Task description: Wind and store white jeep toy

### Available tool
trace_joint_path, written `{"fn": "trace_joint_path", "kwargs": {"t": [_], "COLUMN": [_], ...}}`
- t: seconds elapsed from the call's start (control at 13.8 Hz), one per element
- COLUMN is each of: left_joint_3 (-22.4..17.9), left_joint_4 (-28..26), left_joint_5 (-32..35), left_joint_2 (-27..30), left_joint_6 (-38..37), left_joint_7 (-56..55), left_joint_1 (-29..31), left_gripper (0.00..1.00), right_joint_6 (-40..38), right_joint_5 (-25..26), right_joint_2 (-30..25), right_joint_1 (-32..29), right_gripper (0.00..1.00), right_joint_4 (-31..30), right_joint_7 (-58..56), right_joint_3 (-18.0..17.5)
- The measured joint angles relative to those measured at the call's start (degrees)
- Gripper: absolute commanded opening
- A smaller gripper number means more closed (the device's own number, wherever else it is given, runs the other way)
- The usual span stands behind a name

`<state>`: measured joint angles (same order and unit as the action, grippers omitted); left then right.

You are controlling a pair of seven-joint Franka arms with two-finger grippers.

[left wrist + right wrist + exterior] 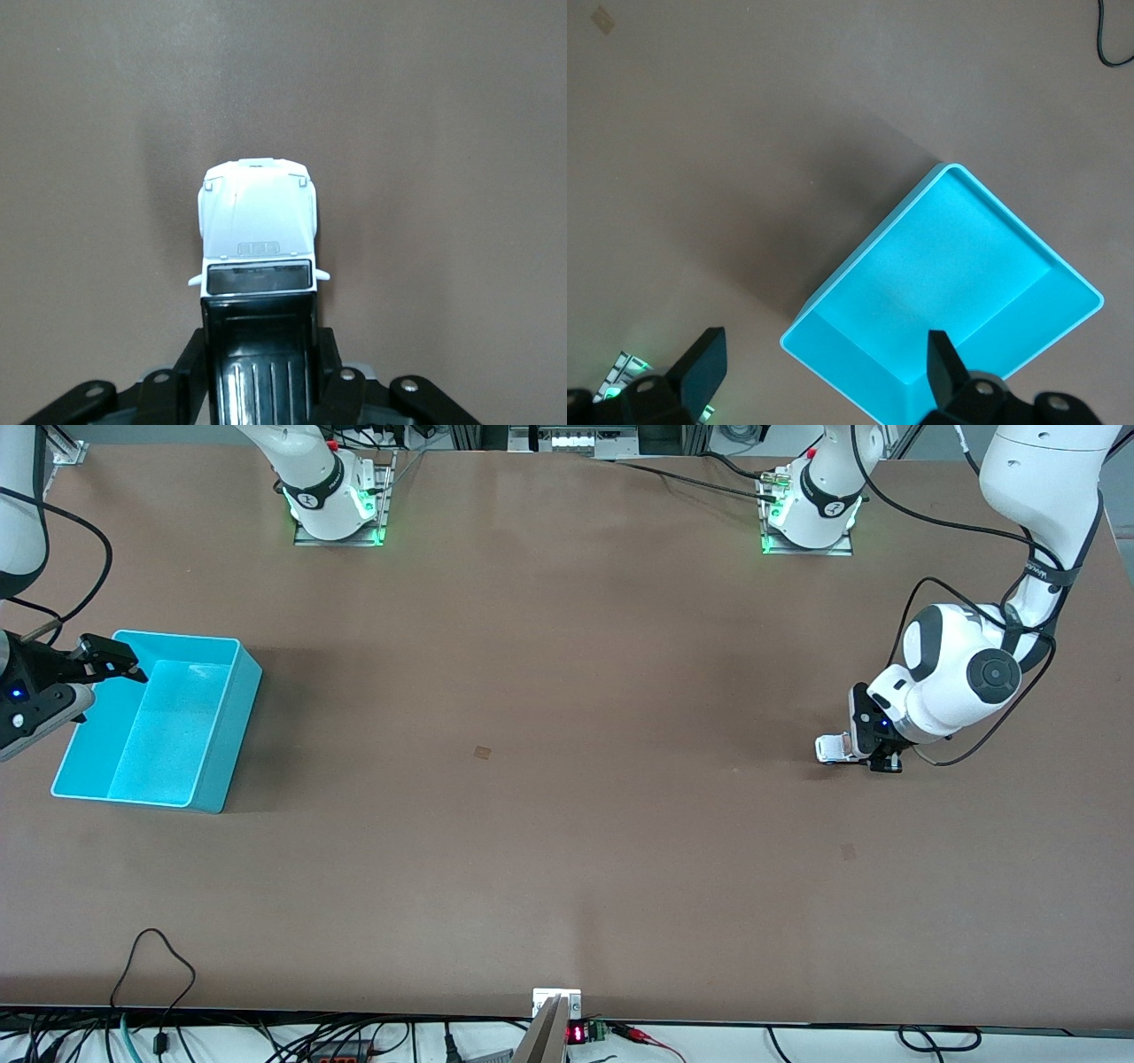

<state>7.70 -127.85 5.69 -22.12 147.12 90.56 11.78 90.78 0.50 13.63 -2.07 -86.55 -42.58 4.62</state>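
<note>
A broad brown table (pixel 567 824) lies under my two arms, bare across its middle. At my left arm's end of it sits the white jeep toy (pixel 833 748), down on the tabletop, and my left gripper (pixel 873 748) is lowered onto it: in my left wrist view the white jeep toy (pixel 257 232) points its bonnet away from my wrist, and my black fingers (pixel 341 381) press against both sides of its dark rear body, so I am clamped on the toy at its back half while its white front sticks out free. At my right arm's end stands the turquoise bin (pixel 159 722), open at the top, well apart from the jeep. My right gripper (pixel 111 660) hangs over the bin, and my right wrist view looks straight down into the turquoise bin (pixel 948 292) between my two fingers (pixel 704 363), which are spread wide with nothing between them. That arm waits there.
</note>
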Motion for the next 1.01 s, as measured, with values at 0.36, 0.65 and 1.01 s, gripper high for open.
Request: {"fn": "trace_joint_path", "kwargs": {"t": [0.36,0.65,1.01], "left_joint_3": [0.0,0.0,0.0], "left_joint_4": [0.0,0.0,0.0], "left_joint_5": [0.0,0.0,0.0], "left_joint_2": [0.0,0.0,0.0], "left_joint_6": [0.0,0.0,0.0], "left_joint_7": [0.0,0.0,0.0], "left_joint_1": [0.0,0.0,0.1], "left_gripper": [0.23,0.22,0.20], "right_joint_6": [0.0,0.0,0.0], "right_joint_5": [0.6,0.6,0.6], "right_joint_2": [0.0,0.0,0.0], "right_joint_1": [0.0,-0.1,0.0], "right_gripper": [1.00,1.00,1.00], "right_joint_4": [0.0,0.0,0.0], "right_joint_7": [0.0,0.1,1.9], "right_joint_3": [-0.1,0.0,0.0]}}
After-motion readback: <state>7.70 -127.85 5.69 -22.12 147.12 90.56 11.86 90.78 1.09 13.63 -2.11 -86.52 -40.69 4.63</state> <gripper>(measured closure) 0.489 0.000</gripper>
